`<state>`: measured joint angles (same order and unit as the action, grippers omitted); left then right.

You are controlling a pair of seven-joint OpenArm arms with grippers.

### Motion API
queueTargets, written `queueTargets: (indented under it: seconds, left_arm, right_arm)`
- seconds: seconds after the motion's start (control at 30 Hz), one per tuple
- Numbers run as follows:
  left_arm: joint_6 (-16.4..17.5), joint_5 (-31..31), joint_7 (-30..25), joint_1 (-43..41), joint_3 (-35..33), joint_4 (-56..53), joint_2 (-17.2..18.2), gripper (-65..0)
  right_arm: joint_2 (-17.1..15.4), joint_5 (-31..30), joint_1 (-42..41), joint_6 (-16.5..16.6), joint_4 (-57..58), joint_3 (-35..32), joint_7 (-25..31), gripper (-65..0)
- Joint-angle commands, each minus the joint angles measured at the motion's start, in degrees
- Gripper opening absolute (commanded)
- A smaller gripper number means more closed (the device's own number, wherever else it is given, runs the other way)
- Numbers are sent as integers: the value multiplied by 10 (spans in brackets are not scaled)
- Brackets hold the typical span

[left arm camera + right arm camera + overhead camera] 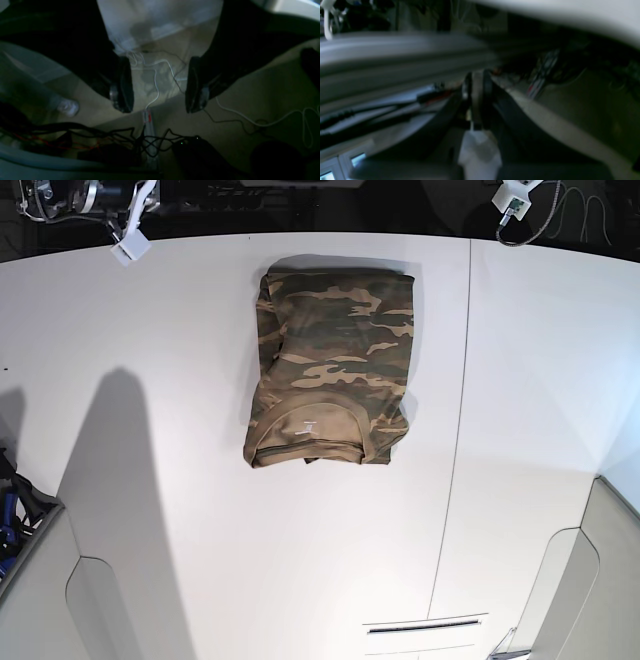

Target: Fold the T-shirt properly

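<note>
The camouflage T-shirt [335,360] lies folded into a compact rectangle at the back middle of the white table [160,480], its ribbed collar [318,423] on top at the near end. Only parts of both arms show at the top edge of the base view. In the left wrist view my left gripper [160,105] is open and empty, with its dark fingers [125,85] wide apart over the floor. In the blurred right wrist view my right gripper [477,100] has its fingers [488,100] close together, with no cloth between them. The shirt shows in neither wrist view.
A seam [455,430] runs down the table to the right of the shirt. Small white parts of the arms hang at the back left [130,242] and back right [515,198]. Tangled cables [140,140] and a white cord [250,120] lie on the floor under the left gripper.
</note>
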<state>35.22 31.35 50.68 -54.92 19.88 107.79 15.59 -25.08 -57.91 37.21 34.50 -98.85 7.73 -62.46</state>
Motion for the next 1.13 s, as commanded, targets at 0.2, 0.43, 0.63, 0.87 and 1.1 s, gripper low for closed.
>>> queueTargets:
  seconds: [0.2,0.43,0.63,0.87,1.1]
  left_arm:
    - [48,-2,-66,-13,-47,-143,19,-285]
    - [48,-97,-158,68,-172,-325,36,-285]
    - [20,-106,-158,175,-267,-464,24,-285]
    - [-27,-137,-158,278,-329,-580,-39,-285]
    - [-31,-141,-169,330,-335,-626,-71,-285]
  right_arm:
    - [-7,37,64,2,31,1,24,-650]
    - [-4,96,54,2,157,-9,92,-650]
    - [-4,149,-8,-5,273,-81,99,-650]
    - [-4,257,-113,-19,410,-186,142,-650]
    - [26,311,-191,-34,486,-216,152,-650]
